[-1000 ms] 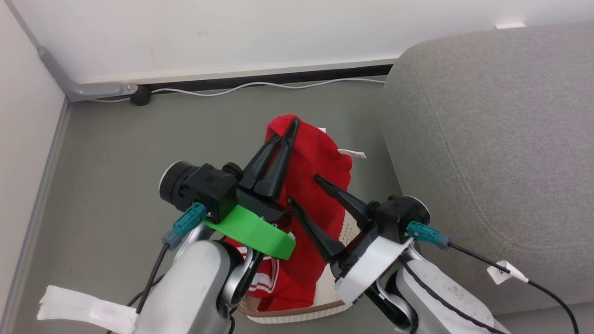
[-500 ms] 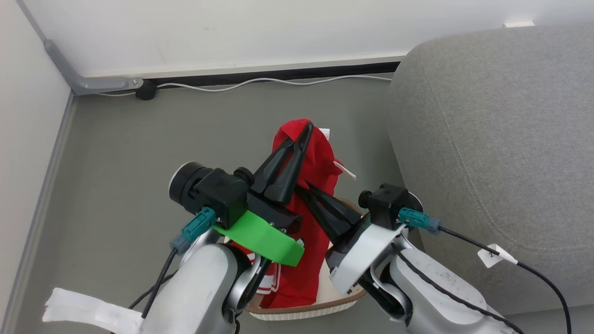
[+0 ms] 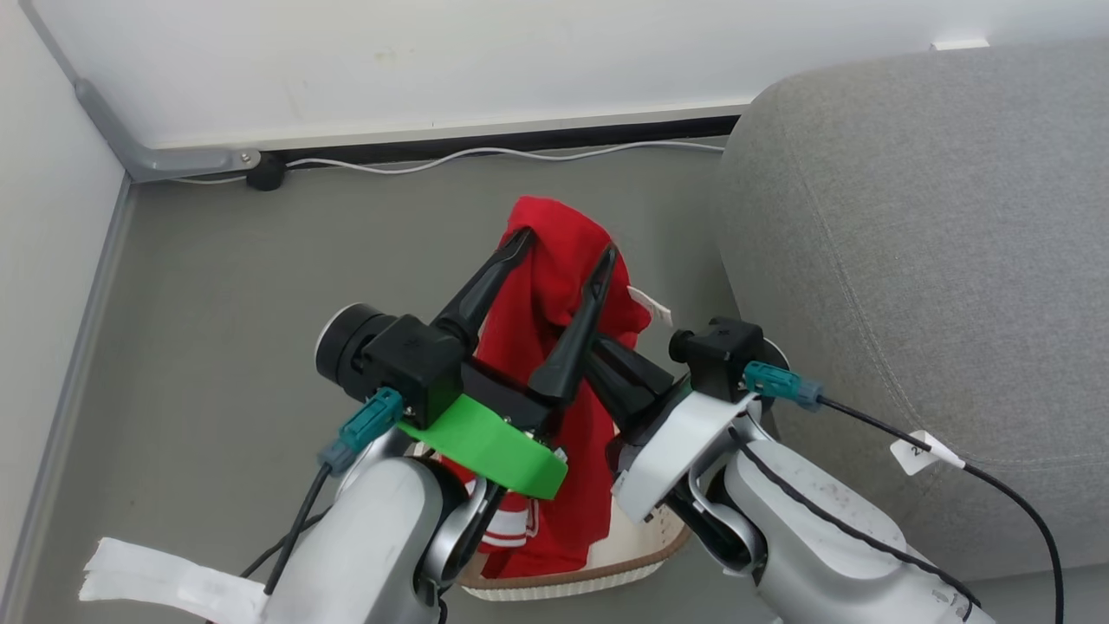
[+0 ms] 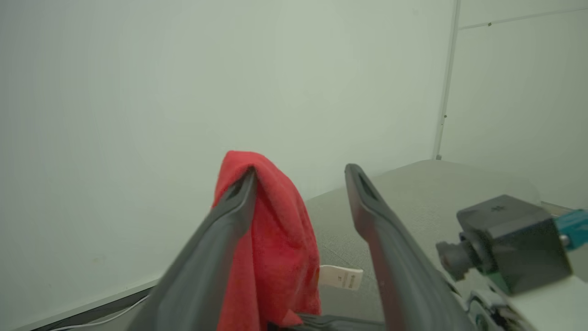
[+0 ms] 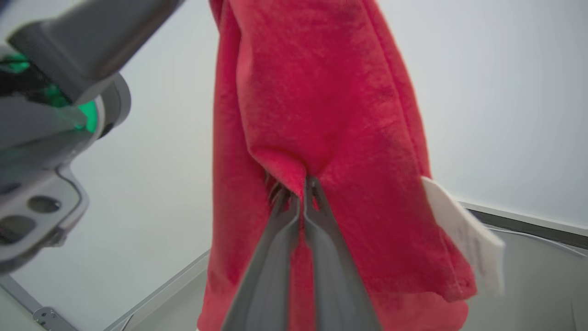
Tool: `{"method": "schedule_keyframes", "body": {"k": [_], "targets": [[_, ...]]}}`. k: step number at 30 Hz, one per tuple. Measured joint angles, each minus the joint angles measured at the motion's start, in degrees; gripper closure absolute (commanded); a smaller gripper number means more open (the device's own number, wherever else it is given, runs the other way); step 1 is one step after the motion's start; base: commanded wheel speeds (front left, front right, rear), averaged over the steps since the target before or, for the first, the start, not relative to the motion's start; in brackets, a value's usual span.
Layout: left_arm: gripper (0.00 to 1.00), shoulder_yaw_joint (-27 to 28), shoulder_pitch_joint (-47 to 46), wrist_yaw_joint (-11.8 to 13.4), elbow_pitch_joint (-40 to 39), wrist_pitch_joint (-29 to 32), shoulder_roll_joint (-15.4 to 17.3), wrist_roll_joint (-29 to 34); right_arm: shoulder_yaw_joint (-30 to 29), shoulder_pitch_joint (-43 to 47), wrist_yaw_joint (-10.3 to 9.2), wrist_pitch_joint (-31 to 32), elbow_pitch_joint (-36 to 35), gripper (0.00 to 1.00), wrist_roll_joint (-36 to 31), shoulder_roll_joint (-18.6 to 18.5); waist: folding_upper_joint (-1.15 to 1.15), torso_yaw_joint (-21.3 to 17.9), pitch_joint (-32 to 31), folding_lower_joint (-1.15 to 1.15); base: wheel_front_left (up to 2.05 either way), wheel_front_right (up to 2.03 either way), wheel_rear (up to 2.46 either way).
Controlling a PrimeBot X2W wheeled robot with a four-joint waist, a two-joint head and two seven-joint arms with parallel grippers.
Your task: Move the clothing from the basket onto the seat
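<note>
The red jersey [image 3: 554, 260] hangs lifted above the cream basket [image 3: 579, 579], its lower part still inside. My left gripper [image 3: 567, 244] is open, and the jersey's top fold drapes over one finger [image 4: 229, 216] in the left wrist view. My right gripper [image 5: 305, 184] is shut on a pinch of the red jersey [image 5: 321, 101], just below and to the right of the left fingers. Its small white tag [image 3: 650, 305] sticks out toward the grey seat [image 3: 918, 260], which lies to the right of the basket.
A white wall with a dark baseboard and a white cable [image 3: 485, 156] runs along the back. A grey metal bracket sits in the left corner. Grey floor [image 3: 234, 286] lies left of the basket. A white paper strip [image 3: 165, 585] hangs off my left arm.
My right gripper moved in and shut on the jersey. After that my left gripper opened, leaving the fabric draped over one finger. The head camera shifted slightly.
</note>
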Motion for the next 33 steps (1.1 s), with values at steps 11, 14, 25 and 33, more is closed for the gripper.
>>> {"method": "schedule_keyframes", "body": {"k": [11, 14, 25, 33], "targets": [[0.0, -2.4, 1.9, -0.3, 0.4, 2.8, 2.3, 0.2, -3.8, -1.8, -2.08, -0.2, 3.4, 1.0, 0.3, 0.0, 0.0, -0.9, -0.1, 0.0, 0.0, 0.0, 0.0], [0.0, -2.8, 2.9, -0.3, 0.6, 3.5, 3.3, 0.6, -4.7, -2.3, -2.59, -0.2, 4.2, 1.0, 0.3, 0.0, 0.0, -1.3, -0.1, 0.0, 0.0, 0.0, 0.0], [0.0, -5.8, 6.3, -1.0, 0.9, 5.6, 5.2, 1.1, -8.8, -3.4, -4.09, -0.2, 5.9, 1.0, 0.3, -1.6, 0.0, -3.5, 0.9, 0.0, 0.0, 0.0, 0.0], [0.0, -6.2, 6.6, -0.9, 0.5, 5.7, 6.1, 3.4, -10.8, -3.9, -4.5, -0.2, 5.9, 1.0, 0.2, -2.4, 0.0, -5.8, 2.2, 0.0, 0.0, 0.0, 0.0]]}}
